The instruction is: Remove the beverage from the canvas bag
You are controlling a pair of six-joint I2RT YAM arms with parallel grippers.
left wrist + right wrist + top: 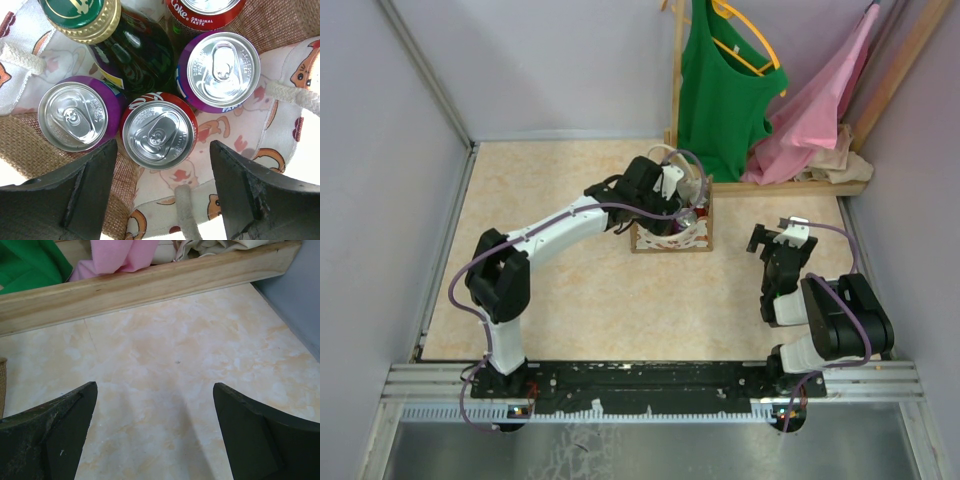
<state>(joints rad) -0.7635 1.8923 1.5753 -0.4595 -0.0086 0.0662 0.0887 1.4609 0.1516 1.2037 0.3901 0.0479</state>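
The canvas bag (672, 236) stands mid-table with white loop handles; its printed lining (227, 131) shows in the left wrist view. Inside are a red cola can (158, 132), two purple cans (73, 116) (220, 70), a second red Coke can (205, 11) and a dark green bottle with a gold-rimmed cap (82, 15). My left gripper (162, 150) hangs open just above the bag's mouth, its fingertips either side of the near red can, touching nothing. My right gripper (155, 395) is open and empty over bare table (165, 355), right of the bag.
A wooden rack base (790, 186) runs along the back right, its plank (150, 285) ahead of my right gripper. A green top (720, 80) and pink cloth (820, 110) hang there. Grey walls (380, 150) enclose the table.
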